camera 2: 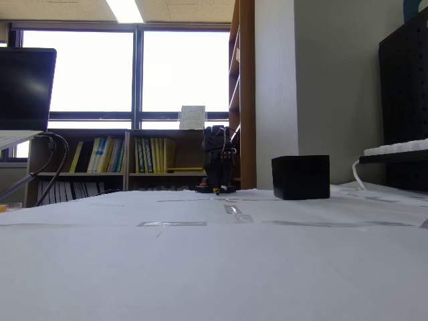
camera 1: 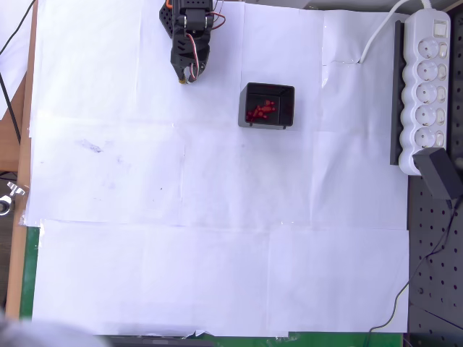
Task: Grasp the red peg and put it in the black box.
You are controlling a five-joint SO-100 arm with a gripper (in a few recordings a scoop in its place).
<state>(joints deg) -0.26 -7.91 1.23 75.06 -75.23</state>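
The black box stands on the white paper right of the arm, and a bunched cluster of red pegs lies inside it. In the fixed view the black box is a dark cube right of the arm. I cannot make out a single red peg on the paper; it is hidden or too small to tell. My gripper hangs folded near the arm's base at the top, left of the box and apart from it, jaws together with nothing seen between them. It points down at the paper in the fixed view.
A white power strip with a long black strip beside it lies at the right edge. A faint smudge marks the paper at the left. The white paper sheet spreads wide below the arm.
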